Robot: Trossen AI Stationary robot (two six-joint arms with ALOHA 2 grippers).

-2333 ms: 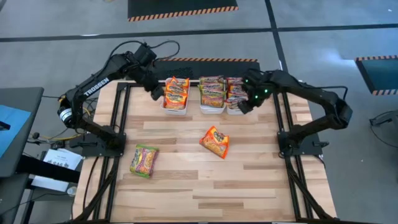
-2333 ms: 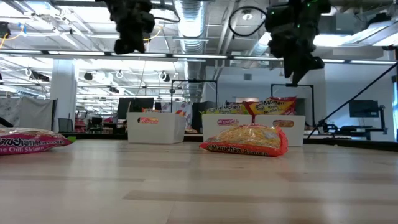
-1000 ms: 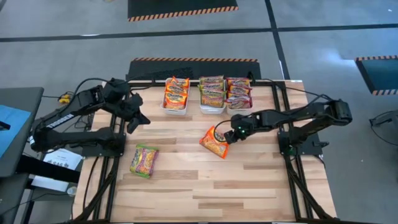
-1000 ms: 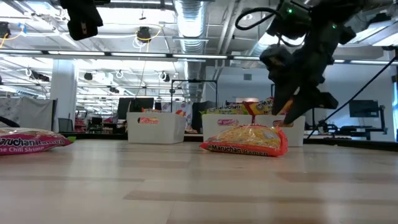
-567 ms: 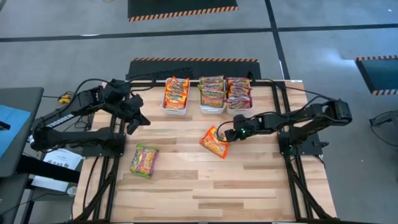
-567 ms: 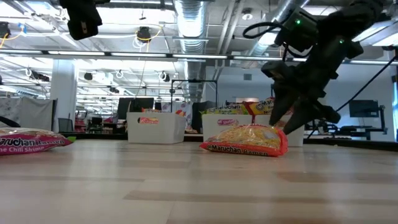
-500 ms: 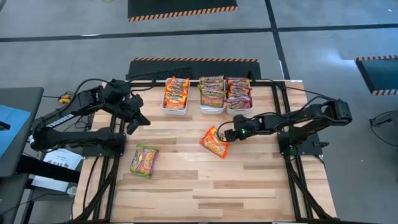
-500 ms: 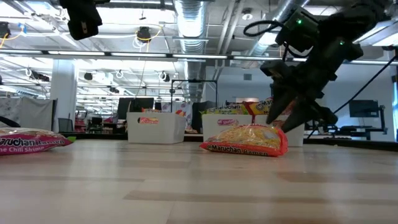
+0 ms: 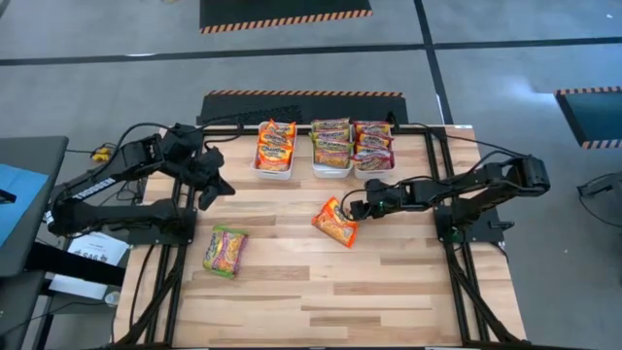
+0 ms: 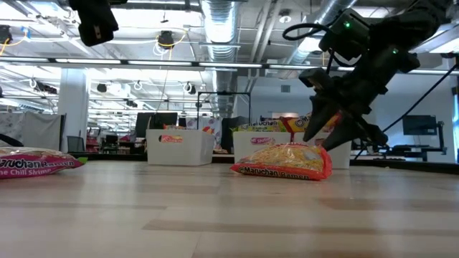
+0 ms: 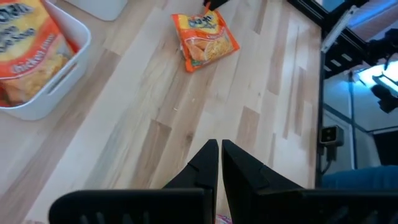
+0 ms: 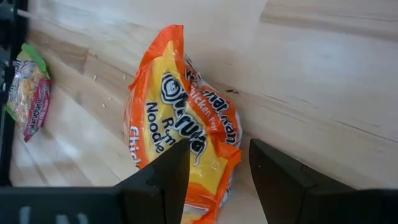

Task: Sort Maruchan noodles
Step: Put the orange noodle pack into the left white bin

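Open right gripper point(image 12: 214, 171) over orange "Maruchan" packet point(image 12: 180, 118); left gripper point(image 11: 219, 155) closed.

A: Light wooden slatted table top point(image 9: 321, 282) on a black frame. Three white plastic bins point(image 9: 275, 171) stand in a row along its far edge, just beside one another.

B: Confirmed. Black mat with orange-black hazard striping point(image 9: 285, 16) on the grey floor beyond. Low view: ceiling ducts point(image 10: 222, 18) and strip lights in the room behind.
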